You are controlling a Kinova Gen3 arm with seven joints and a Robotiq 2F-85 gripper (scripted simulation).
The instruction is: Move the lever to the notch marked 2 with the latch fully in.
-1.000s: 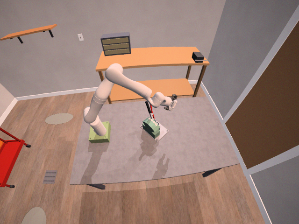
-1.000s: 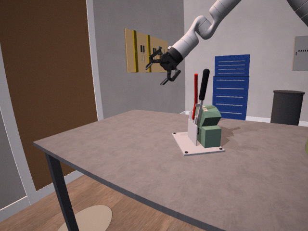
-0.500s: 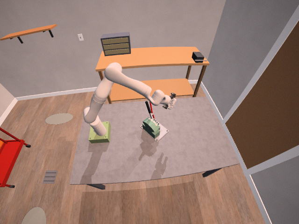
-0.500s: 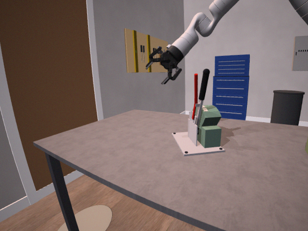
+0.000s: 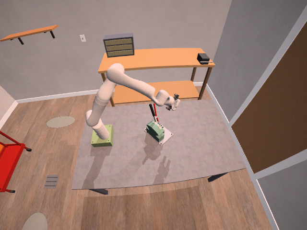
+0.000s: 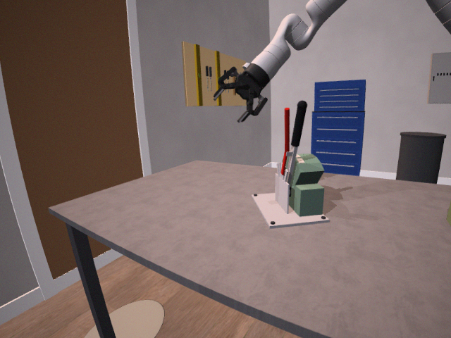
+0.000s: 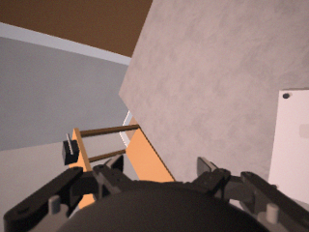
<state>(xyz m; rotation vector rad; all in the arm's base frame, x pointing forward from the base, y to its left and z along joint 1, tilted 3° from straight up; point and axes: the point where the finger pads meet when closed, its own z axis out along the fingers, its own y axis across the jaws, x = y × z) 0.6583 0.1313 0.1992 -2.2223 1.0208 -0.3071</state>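
On the tabletop (image 5: 198,148) (image 6: 182,218) (image 7: 203,72), find the green housing (image 5: 155,131) (image 6: 309,200), probably firm on its base plate (image 5: 170,134) (image 6: 287,219) (image 7: 292,145). Holding nothing, with fingers (image 5: 176,96) (image 6: 219,93) spread wide, near but apart. Grasp high across black handle (image 5: 151,109) (image 6: 298,125) and slimmer red bar (image 5: 155,109) (image 6: 286,127); expect stiff, springy resistance.

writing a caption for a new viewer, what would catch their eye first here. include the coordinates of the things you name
Likely the red bar (image 5: 155,109) (image 6: 287,127), upright beside the black handle (image 5: 151,109) (image 6: 299,123) on the table. Next, the green housing (image 5: 155,131) (image 6: 309,200) at their foot, on a pale plate (image 5: 167,133) (image 6: 284,217). Then the open end effector (image 5: 172,102) (image 6: 227,109) (image 7: 159,163), in the air off to one side of the bar.
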